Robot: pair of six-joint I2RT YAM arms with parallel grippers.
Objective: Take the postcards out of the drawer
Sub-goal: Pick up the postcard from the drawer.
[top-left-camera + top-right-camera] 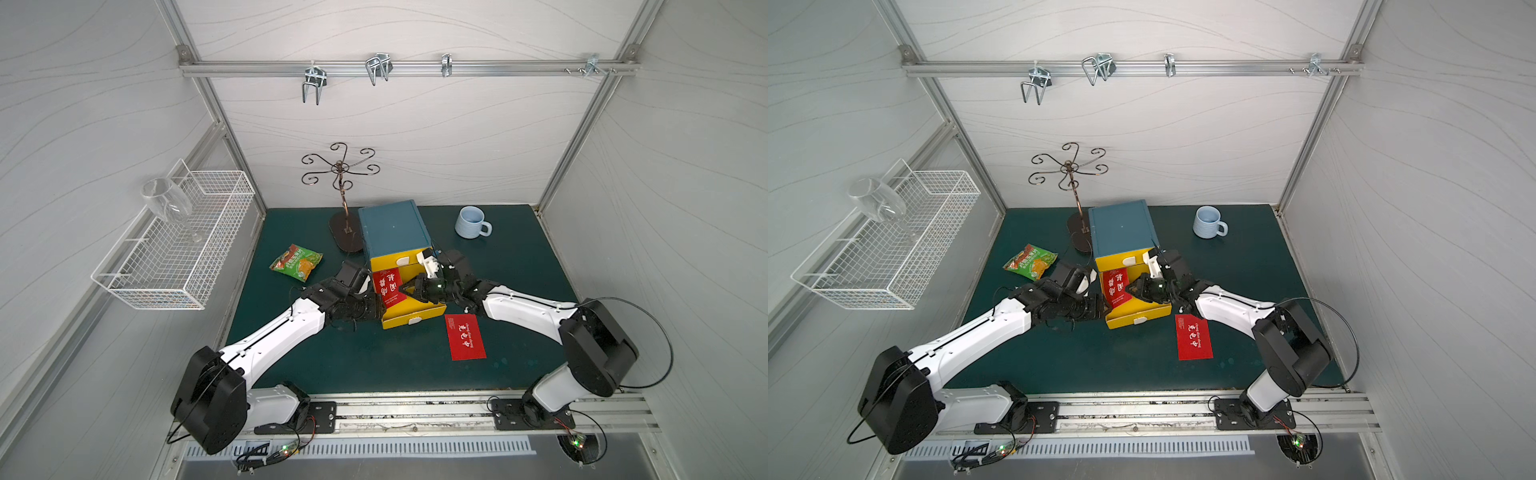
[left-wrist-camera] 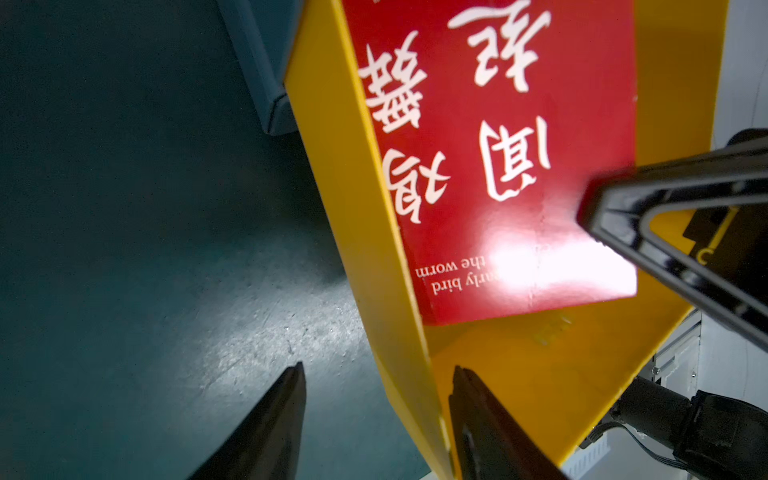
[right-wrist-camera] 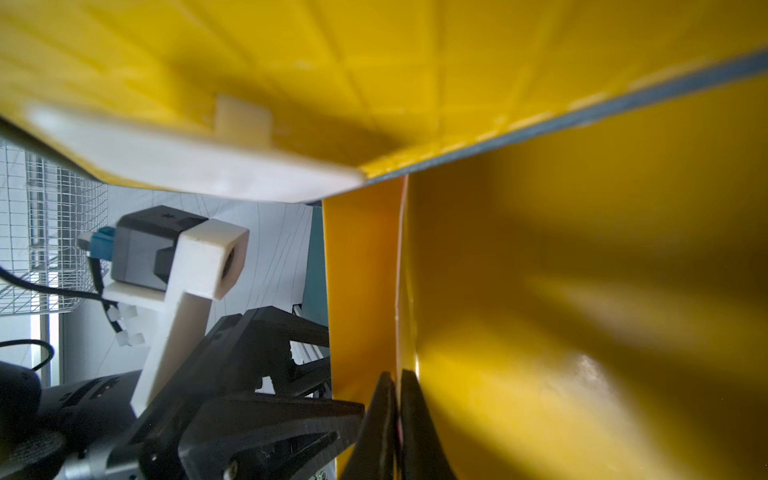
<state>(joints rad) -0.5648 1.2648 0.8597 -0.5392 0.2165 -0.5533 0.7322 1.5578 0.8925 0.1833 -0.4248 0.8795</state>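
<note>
Red postcards, two visible: one postcard point(image 1: 387, 286) in the yellow drawer point(image 1: 409, 321), its corner hidden in the closed right gripper point(image 3: 397, 399); another postcard point(image 1: 464, 336) on the bench point(image 1: 332, 357) at five o'clock. Left gripper point(image 2: 378, 368) straddles the drawer wall, half-open.

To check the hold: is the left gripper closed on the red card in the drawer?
No, the left gripper stands open astride the drawer wall; the right gripper pinches the card.

- Robot lab test cell: aluminium frame point(image 1: 409, 68) around white panel walls point(image 1: 415, 124).
- Left arm point(image 1: 274, 336) and right arm point(image 1: 523, 309) bolted to a front rail point(image 1: 415, 409), mug point(image 1: 471, 222) on green counter point(image 1: 374, 365).
</note>
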